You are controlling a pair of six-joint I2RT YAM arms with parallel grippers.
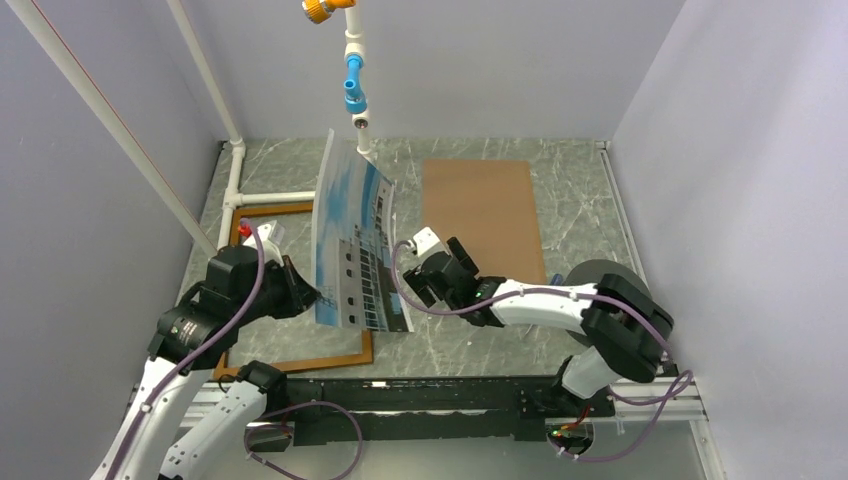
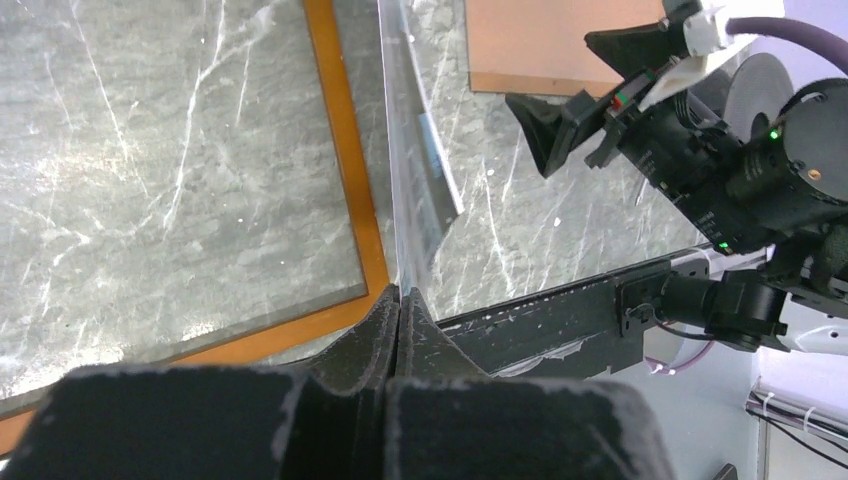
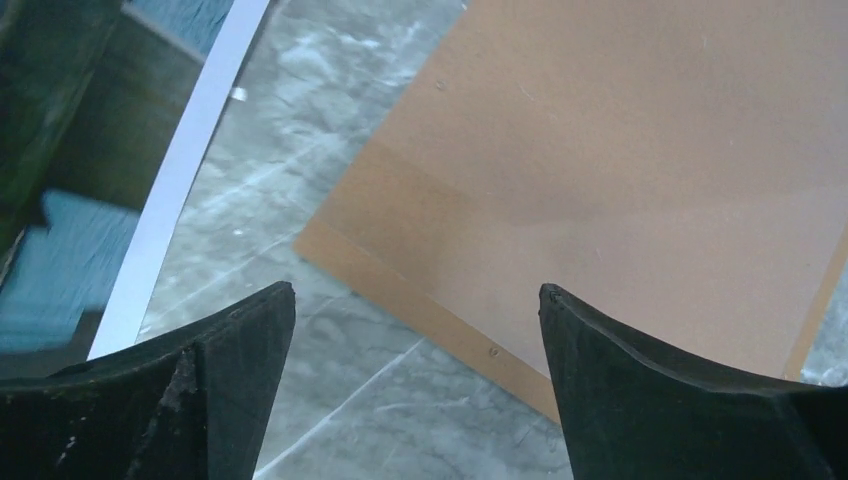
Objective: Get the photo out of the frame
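The left end effector (image 2: 398,305) is pinching the photo (image 1: 352,240) above the frame (image 1: 300,363); the right end effector (image 3: 417,300) is gaping wide, empty.

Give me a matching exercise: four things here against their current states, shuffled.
Column one:
1. Printed photo of a white building under blue sky
2. Thin reddish-brown wooden frame
3. Plain brown backing board
4. Right gripper

Column two:
A. Flat on the grey marble table, left side
B. Open, holding nothing
C. Held off the table, pinched by the left gripper
D. Flat on the table, right of the print

Pairs: 1-C, 2-A, 3-D, 4-B
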